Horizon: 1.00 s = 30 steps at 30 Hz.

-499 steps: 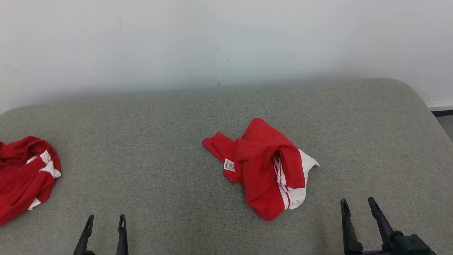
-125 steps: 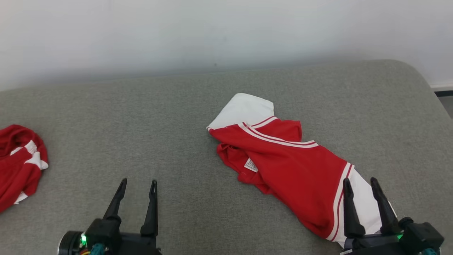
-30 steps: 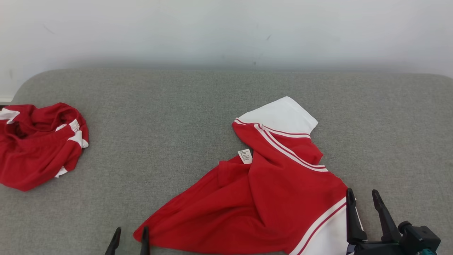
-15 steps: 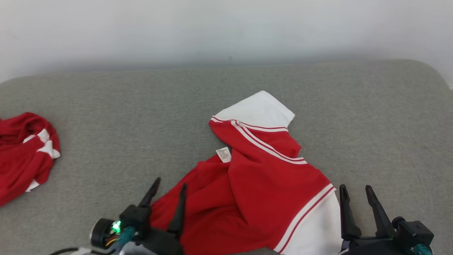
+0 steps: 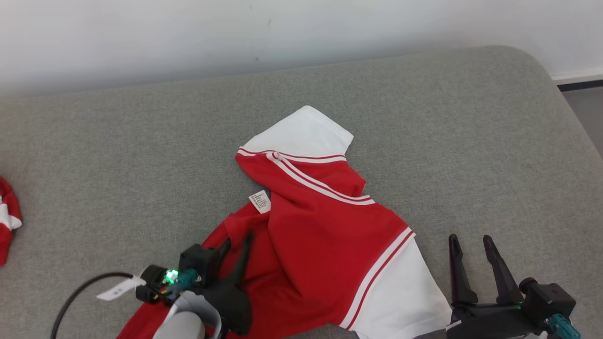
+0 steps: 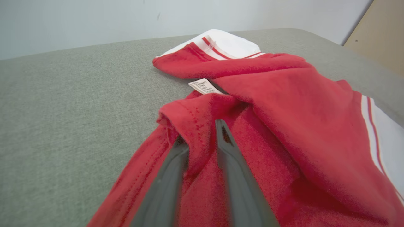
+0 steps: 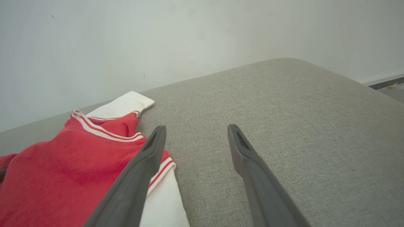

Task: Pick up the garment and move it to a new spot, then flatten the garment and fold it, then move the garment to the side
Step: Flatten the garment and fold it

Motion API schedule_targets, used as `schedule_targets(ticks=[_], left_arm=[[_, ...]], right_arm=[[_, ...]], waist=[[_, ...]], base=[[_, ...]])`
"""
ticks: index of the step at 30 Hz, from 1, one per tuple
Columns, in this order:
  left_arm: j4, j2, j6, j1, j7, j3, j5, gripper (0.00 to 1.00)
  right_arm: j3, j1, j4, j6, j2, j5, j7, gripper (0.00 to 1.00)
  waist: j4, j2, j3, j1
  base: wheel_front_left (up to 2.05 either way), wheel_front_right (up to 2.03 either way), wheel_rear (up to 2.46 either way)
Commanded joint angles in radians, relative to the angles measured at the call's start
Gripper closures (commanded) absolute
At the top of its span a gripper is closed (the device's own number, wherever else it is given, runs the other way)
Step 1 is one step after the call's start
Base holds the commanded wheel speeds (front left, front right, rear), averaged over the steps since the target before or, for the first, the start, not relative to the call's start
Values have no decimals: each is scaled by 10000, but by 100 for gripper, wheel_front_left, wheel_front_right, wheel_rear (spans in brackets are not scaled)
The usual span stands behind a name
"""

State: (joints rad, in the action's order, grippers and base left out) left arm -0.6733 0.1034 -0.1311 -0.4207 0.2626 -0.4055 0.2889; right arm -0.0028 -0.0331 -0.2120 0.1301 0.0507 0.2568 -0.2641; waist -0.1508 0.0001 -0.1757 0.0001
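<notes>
Left hand [image 5: 237,238] has come in from the hem onto the red body of the garment [image 5: 320,226]. Its fingers, wide half a second ago, have narrowed astride a raised fold just below the label [image 5: 260,201]; whether the cloth is truly pinched yet cannot be told. Right hand [image 5: 468,238] hovers open above the bench [image 5: 141,155], just beside the white sleeve. The garment lies half spread mid-bench, so this looks like a grip for pulling the bunched left side flat. Bare bench lies open leftward, up to the other red garment [image 5: 5,221]; the rounded right corner is nearer.
</notes>
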Motion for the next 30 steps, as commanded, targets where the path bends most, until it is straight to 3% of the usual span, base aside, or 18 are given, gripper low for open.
schedule_targets(ticks=[1, 10, 15, 25, 30], left_arm=[[-194, 155, 15, -345, 27, -141, 179, 100], [478, 887, 19, -1454, 27, -357, 548, 100], [878, 1832, 18, -2626, -182, -771, 1000, 100], [745, 3608, 20, -5034, -1119, -1459, 1889, 100], [-82, 4078, 18, -5716, -969, -1565, 2106, 100]], right_arm=[[-24, -65, -3, 15, -5, 53, -8, 0], [-154, -102, 10, 15, -3, 72, -8, 0], [-57, -323, -42, 15, -2, 142, -8, 0], [-6, -766, -98, 15, -3, 268, -6, 0], [-97, -883, -118, 15, -11, 337, -8, 0]], waist=[[-75, -1, -98, -1], [329, -1, -72, -1], [398, -1, -127, -1], [-334, -1, -748, -1], [-701, -1, -1074, -1]], base=[[0, 0, 0], [0, 0, 0], [0, 0, 0], [0, 0, 0], [0, 0, 0]])
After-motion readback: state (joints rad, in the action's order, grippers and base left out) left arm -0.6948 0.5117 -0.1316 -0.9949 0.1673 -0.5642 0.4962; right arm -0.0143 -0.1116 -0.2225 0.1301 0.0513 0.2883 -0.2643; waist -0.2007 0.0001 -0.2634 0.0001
